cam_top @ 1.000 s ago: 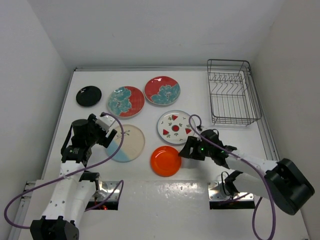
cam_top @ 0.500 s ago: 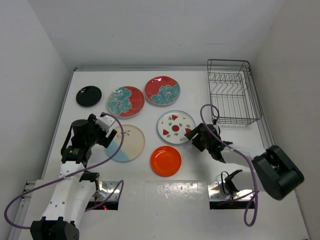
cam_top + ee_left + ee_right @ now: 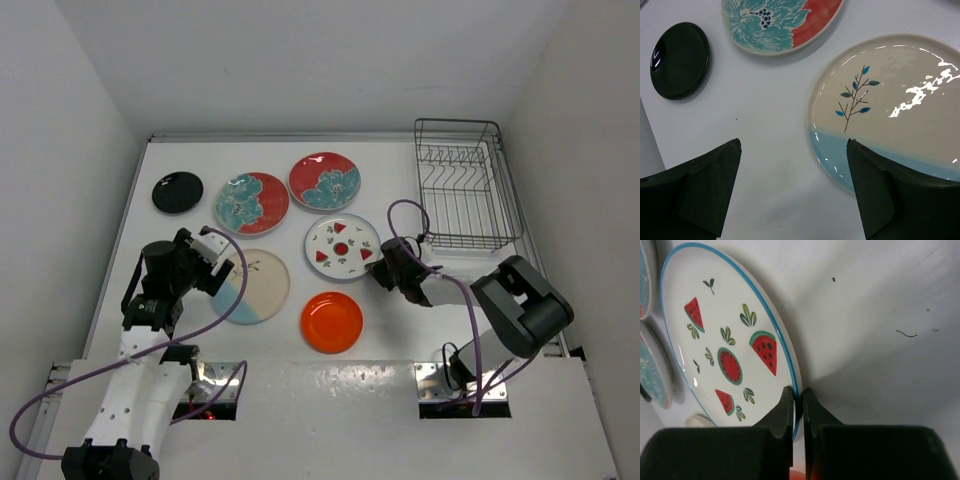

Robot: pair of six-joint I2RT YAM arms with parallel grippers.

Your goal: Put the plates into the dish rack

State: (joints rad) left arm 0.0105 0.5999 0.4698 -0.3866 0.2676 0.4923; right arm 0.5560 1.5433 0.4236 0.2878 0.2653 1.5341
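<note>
Progress: no plate in the rack (image 3: 457,122) yet; all six are left to load, by my reading.
Right gripper (image 3: 797,395): fingers clamped on the melon plate (image 3: 730,355) rim; the rack stands beyond them, apart.
Left gripper (image 3: 792,145): fingers apart, holding nothing; the sprig plate (image 3: 890,100) edge lies under one finger.
Plates: round, shallow, glossy glaze, likely slippery.
Rack: thin dark wire, upright dividers.
Table (image 3: 400,160): matte white.

White table (image 3: 390,172): black plate (image 3: 177,192), floral plate (image 3: 251,203), second floral plate (image 3: 324,181), cream-blue plate (image 3: 258,285), orange plate (image 3: 332,322), dish rack (image 3: 465,195).
</note>
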